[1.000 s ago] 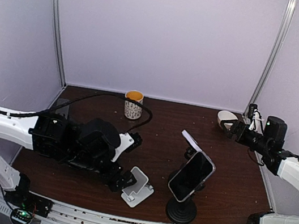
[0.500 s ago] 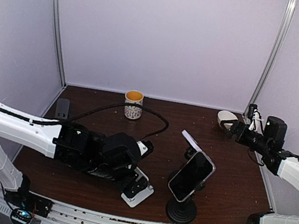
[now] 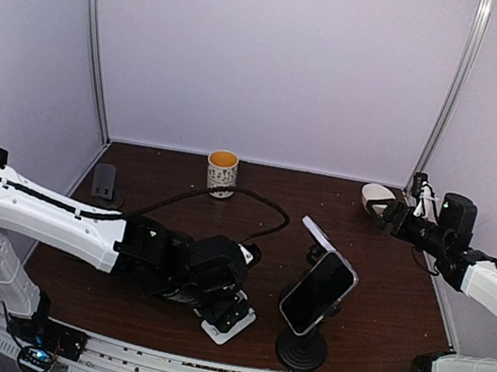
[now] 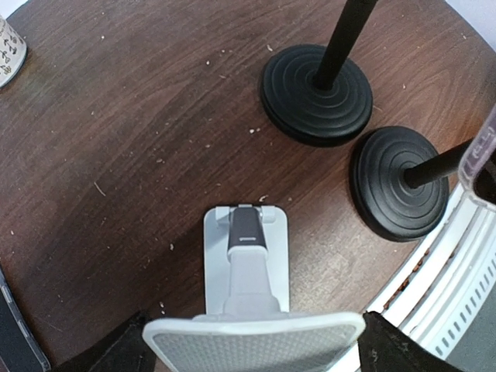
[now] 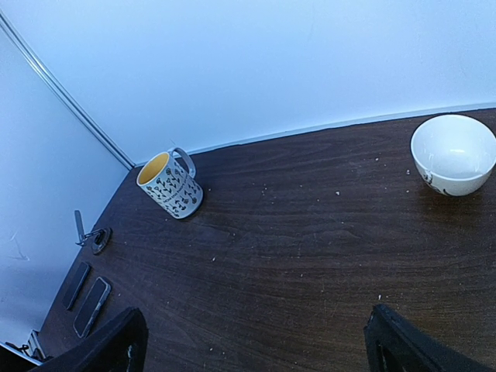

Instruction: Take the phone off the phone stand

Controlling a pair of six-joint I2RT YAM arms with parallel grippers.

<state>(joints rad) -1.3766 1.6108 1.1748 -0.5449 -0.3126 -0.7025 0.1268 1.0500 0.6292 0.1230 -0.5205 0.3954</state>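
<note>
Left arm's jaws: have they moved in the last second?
Yes. The left arm has swung right: its jaws sat just left of the white stand, and now hang open over it, one either side of its plate.

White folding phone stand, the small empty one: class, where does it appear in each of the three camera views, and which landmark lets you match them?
Top external: the white folding phone stand sits low centre, only partly visible.
Left wrist: bottom centre, seen from above.
Right wrist: not in it.
Shared landmark: the white patterned mug with a yellow inside, at the top-left corner in the left wrist view and left of centre in the right wrist view.
</note>
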